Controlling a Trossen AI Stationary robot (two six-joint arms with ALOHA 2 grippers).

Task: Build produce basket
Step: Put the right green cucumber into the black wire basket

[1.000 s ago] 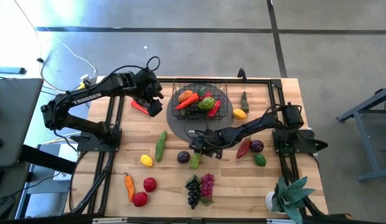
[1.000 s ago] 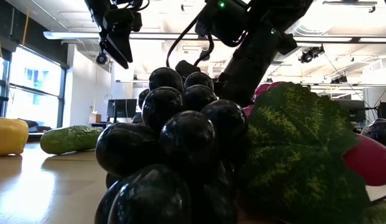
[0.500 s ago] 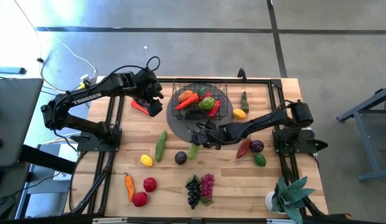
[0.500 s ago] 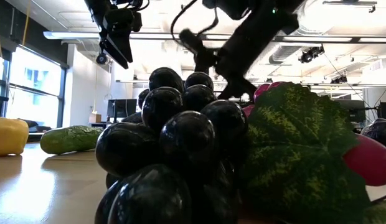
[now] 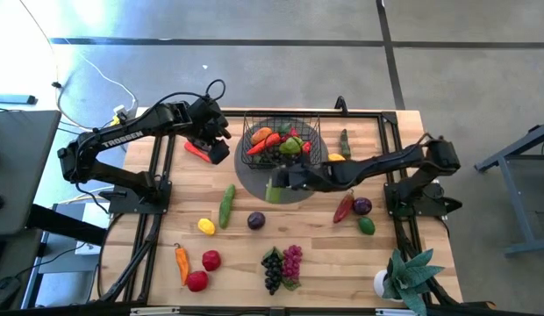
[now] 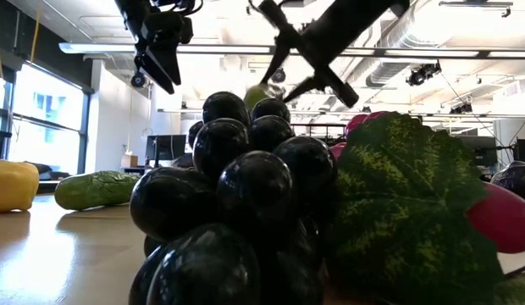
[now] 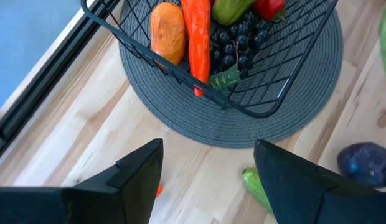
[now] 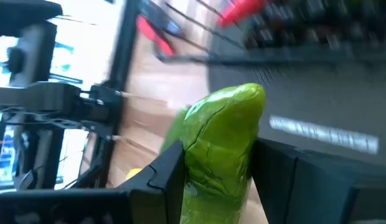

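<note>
The black wire basket [image 5: 282, 140] stands on a round grey mat [image 5: 254, 183] and holds orange, red and green produce and dark grapes [image 7: 233, 43]. My right gripper [image 5: 286, 182] reaches in from the table's right, shut on a green pepper [image 5: 275, 188] above the mat's near part. In the low view that gripper [image 6: 306, 44] is high up, with the pepper [image 6: 257, 95] below it. My left gripper [image 5: 218, 146] hangs open left of the basket, above a red pepper [image 5: 195, 151], with nothing between its fingers [image 7: 140, 168]. My right gripper pinches the green pepper's two long sides [image 8: 205, 155] between its two fingers [image 8: 165, 174], lying along the pepper. The pepper's rounded end [image 8: 246, 99] sticks out past the fingertips. The fingers come from the table's right, slanting down. The pepper is lifted clear of table and mat.
Loose on the table: a cucumber [image 5: 226, 205], a yellow piece [image 5: 206, 226], a purple piece [image 5: 256, 220], an orange pepper [image 5: 181, 260], red tomatoes [image 5: 211, 260], grapes [image 5: 272, 268], a lemon [image 5: 337, 159], and red, purple and green pieces [image 5: 344, 207] by the right arm. A potted plant [image 5: 408, 276] stands near right.
My right gripper has risen from the table with the green pepper and gone toward the far edge, up over the mat toward the basket, while its wrist rolled. The pepper is now lifted clear. My left gripper has kept still.
</note>
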